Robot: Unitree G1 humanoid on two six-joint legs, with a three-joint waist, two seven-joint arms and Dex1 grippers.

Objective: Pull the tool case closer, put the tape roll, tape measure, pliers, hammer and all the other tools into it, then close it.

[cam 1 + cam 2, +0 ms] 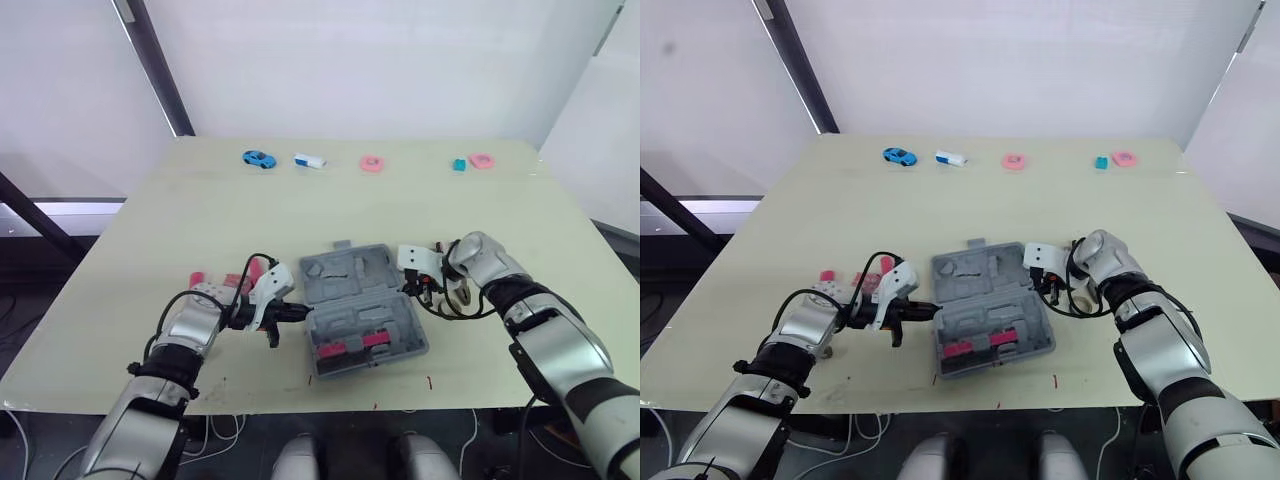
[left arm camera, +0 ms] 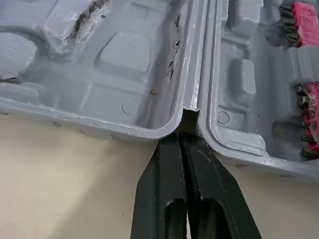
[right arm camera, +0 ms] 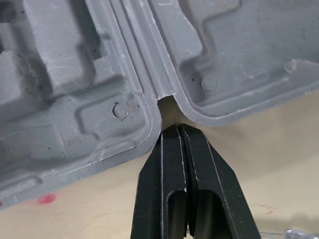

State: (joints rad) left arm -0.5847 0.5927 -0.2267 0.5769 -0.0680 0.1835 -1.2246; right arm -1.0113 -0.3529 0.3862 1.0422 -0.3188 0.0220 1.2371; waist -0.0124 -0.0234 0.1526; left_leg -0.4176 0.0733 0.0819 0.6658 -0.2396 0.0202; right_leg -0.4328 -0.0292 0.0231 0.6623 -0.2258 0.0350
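- Left gripper (image 2: 180, 137): fingers pressed together, holding nothing; the hinge notch of the open tool case (image 2: 124, 59) sits right at your tips.
- Right gripper (image 3: 177, 128): likewise pinched shut and empty, at the opposite notch.
- Risk: your tips clamp nothing, so a pull may slip them free, and uneven pulls would skew the case.

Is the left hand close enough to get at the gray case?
Probably yes. The left hand, shut, sits right at the case edge, by the hinge notch, with nothing between them.
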